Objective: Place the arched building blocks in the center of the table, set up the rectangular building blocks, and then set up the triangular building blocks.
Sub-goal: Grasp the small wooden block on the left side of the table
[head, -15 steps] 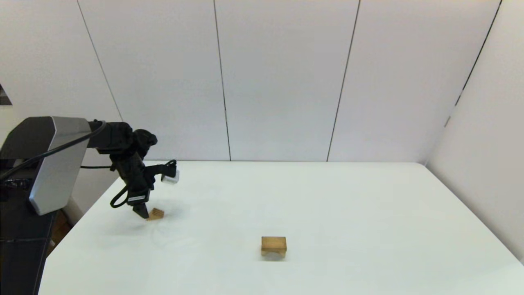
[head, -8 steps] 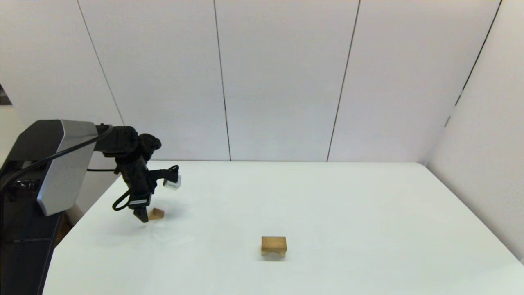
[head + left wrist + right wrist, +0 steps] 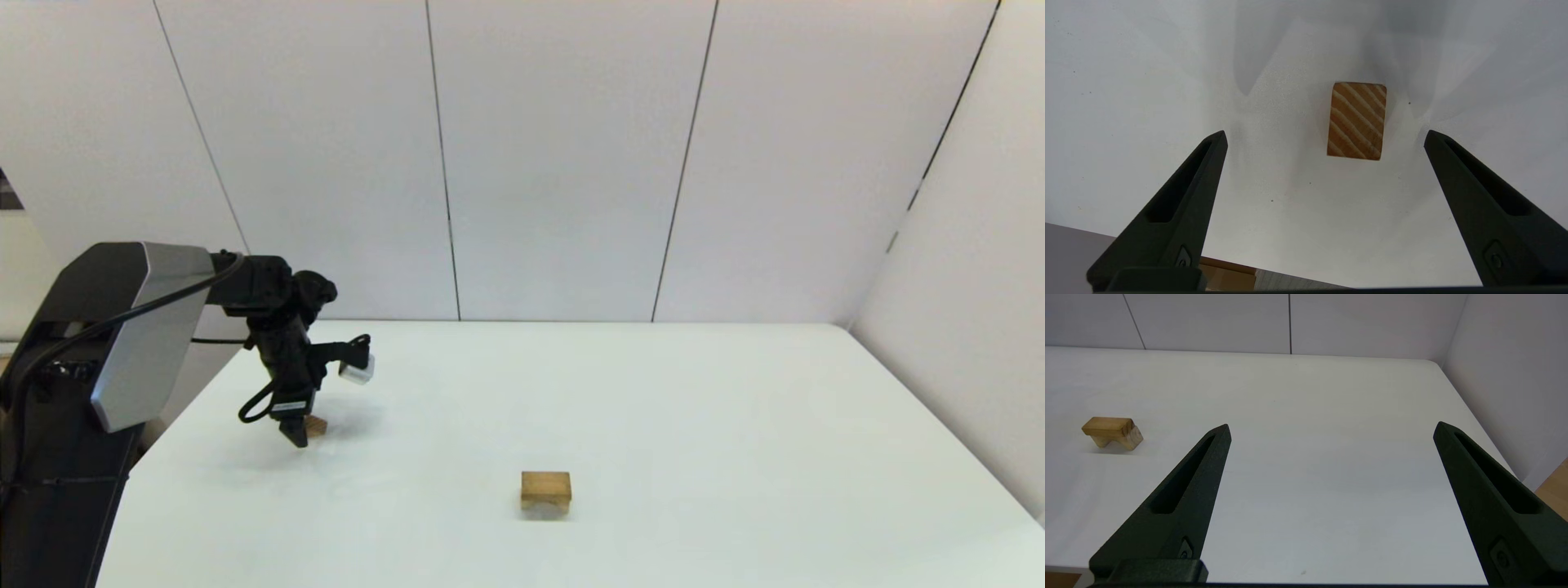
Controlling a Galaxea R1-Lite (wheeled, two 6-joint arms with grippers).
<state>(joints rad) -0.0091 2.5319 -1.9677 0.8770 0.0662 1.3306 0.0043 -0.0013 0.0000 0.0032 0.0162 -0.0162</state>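
Note:
The arched block (image 3: 545, 492) stands on its two legs near the middle of the white table (image 3: 694, 408); it also shows far off in the right wrist view (image 3: 1112, 432). A small wooden rectangular block (image 3: 317, 425) with striped grain (image 3: 1357, 120) lies near the table's left edge. My left gripper (image 3: 295, 437) hangs just above it, open (image 3: 1325, 132), and the block lies between the fingertips, nearer one of them and untouched. My right gripper (image 3: 1332, 424) is open, holds nothing, and is out of the head view. The triangular block is out of view.
The table's left edge runs close beside the left gripper, with a brown floor strip (image 3: 1224, 277) showing past it. Wall panels (image 3: 571, 163) close off the back and the right side.
The left arm has shifted a little to the right, so its fingers now hide part of the rectangular block in the head view. The arched block has not moved.

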